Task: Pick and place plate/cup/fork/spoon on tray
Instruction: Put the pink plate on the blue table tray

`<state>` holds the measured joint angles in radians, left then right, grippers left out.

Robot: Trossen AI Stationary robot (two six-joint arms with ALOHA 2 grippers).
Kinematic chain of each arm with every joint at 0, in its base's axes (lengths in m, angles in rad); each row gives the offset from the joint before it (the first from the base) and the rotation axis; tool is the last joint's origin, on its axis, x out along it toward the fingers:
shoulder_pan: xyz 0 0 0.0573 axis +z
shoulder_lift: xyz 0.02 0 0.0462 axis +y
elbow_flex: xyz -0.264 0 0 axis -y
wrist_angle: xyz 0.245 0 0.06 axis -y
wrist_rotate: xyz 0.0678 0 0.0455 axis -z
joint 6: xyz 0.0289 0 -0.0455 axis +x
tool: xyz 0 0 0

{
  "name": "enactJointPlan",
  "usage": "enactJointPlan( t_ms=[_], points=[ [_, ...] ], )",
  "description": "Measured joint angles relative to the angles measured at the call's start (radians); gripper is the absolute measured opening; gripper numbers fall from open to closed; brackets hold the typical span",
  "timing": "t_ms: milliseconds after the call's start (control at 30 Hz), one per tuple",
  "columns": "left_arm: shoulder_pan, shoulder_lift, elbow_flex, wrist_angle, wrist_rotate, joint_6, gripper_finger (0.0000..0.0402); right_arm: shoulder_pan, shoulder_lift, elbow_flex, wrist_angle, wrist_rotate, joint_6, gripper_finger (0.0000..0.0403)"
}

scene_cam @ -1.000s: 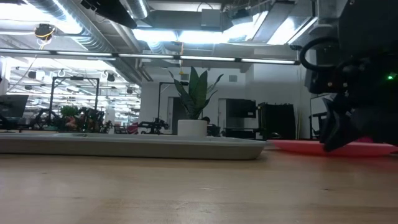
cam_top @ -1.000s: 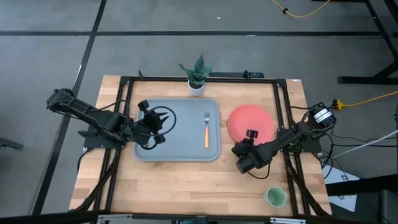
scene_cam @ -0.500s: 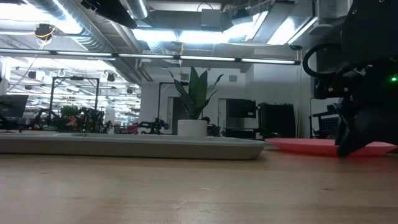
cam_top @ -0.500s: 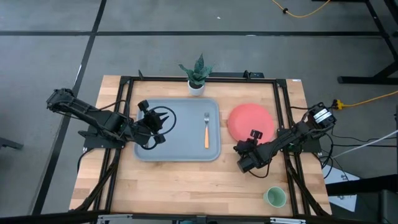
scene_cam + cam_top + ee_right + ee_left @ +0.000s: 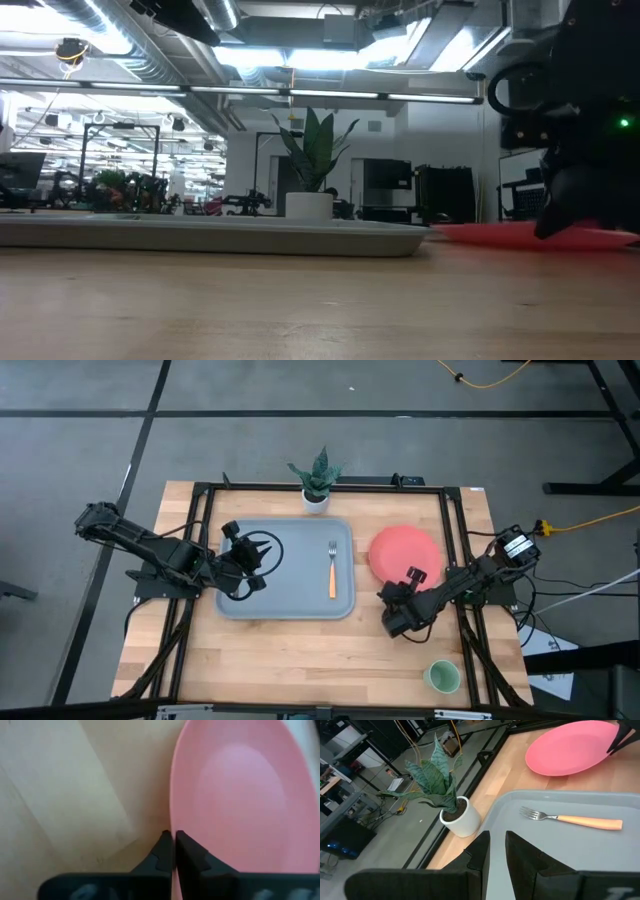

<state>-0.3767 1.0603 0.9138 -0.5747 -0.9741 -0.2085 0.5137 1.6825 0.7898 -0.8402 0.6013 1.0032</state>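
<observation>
Over the last second the plate [image 5: 405, 553] has slid slightly right in the high view, away from the tray [image 5: 287, 600]; it lies on the table, centre-right of frame. The right gripper [image 5: 173, 851] has its fingers nearly together, tips at the plate's near rim, grip not confirmed. Probably the start of a lift, not a nudge. Fork [image 5: 332, 570] lies on the tray, cup [image 5: 441, 677] at lower right. Left gripper [image 5: 262, 552] is over the tray's left part, fingers narrowly parted and empty.

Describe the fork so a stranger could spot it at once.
Start at the large light blue-grey rectangular tray in the middle of the wooden table. On its right half lies the small fork with silver metal tines and a slim orange handle, the only cutlery visible on the tray.
</observation>
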Motion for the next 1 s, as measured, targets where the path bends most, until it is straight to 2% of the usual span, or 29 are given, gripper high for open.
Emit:
enactJointPlan(
  t_ms=[167,300,533,600,700,833,1000],
  points=[
    [0.000,0.000,0.000,0.000,0.000,-0.001,0.0053,0.000,0.000,0.122,-0.176,0.050,0.010,0.0004],
    [0.000,0.000,0.000,0.000,0.000,-0.001,0.0053,0.000,0.000,0.249,-0.314,0.134,0.003,0.0004],
    [0.000,0.000,0.000,0.000,0.000,-0.001,0.0053,0.000,0.000,0.422,-0.326,0.325,-0.220,0.0004],
    [0.000,0.000,0.000,0.000,0.000,-0.001,0.0053,0.000,0.000,0.458,-0.280,0.369,-0.339,0.0004],
    [0.000,0.000,0.000,0.000,0.000,0.006,0.0053,-0.004,0.000,0.491,-0.113,0.375,-0.615,0.0004],
    [0.000,0.000,0.000,0.000,-0.034,0.063,0.0053,-0.027,0.000,0.493,0.179,0.245,-0.978,0.0004],
    [-0.010,-0.025,0.000,-0.006,-0.130,0.088,0.0053,-0.091,0.010,0.493,0.408,0.115,-1.215,0.0004]
  ],
)
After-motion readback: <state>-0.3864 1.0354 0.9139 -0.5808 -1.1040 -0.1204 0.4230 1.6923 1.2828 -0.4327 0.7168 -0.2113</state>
